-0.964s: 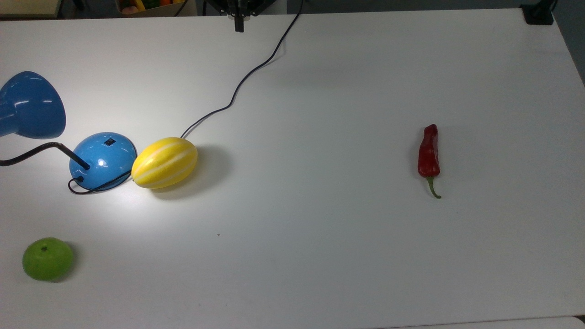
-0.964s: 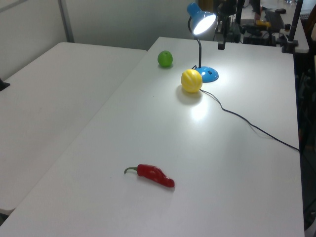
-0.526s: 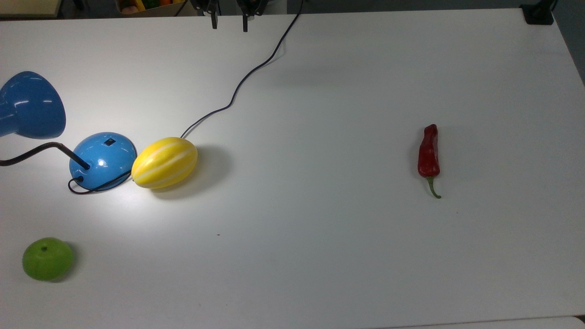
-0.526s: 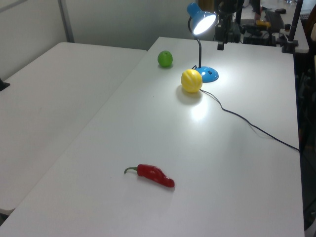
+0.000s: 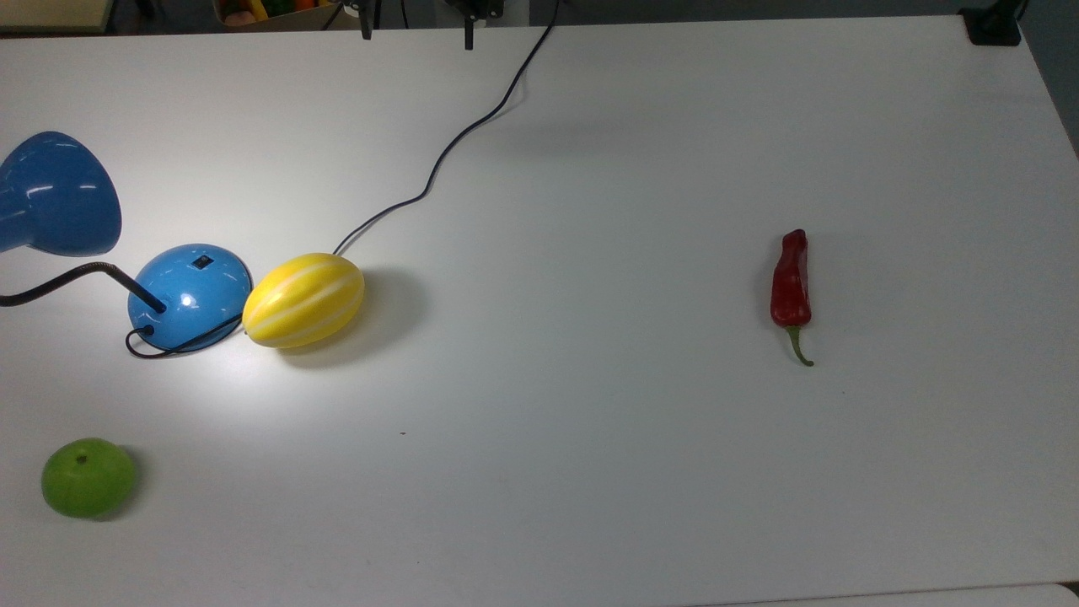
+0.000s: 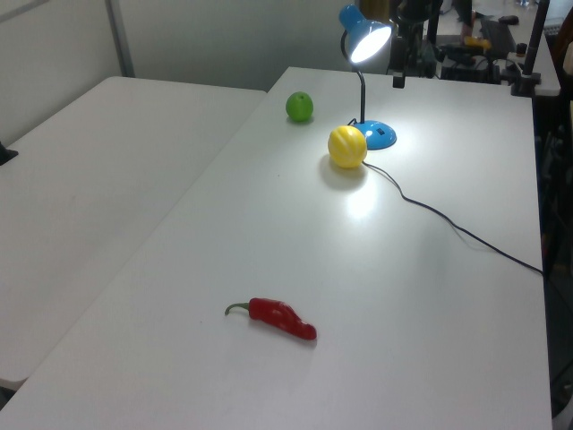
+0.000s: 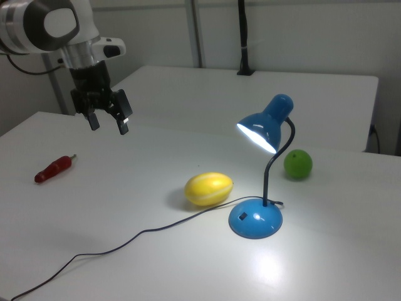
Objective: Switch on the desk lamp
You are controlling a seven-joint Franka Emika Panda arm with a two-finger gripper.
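The desk lamp is glossy blue, with its bell shade [image 5: 55,194] at the top view's left and its dome base [image 5: 190,295] beside it. A small dark switch [image 5: 201,262] sits on the base. The shade [image 7: 263,128] glows, and a bright pool of light lies on the table in front of the base [image 7: 255,218]. A black cord [image 5: 438,160] runs from the base to the far edge. My gripper [image 5: 417,34] hangs open and holds nothing at the top view's upper edge, far from the lamp. In the right view the gripper [image 7: 108,123] is raised above the table at the left.
A yellow white-striped melon [image 5: 303,299] touches the base on the top view's right side. A green apple [image 5: 87,476] lies near the front left corner. A red chili [image 5: 791,282] lies far to the top view's right. A second white table [image 6: 98,179] stands alongside.
The gripper's fingers have spread from shut to wide apart, staying at the top view's upper edge. The lamp, melon, apple and chili have not moved.
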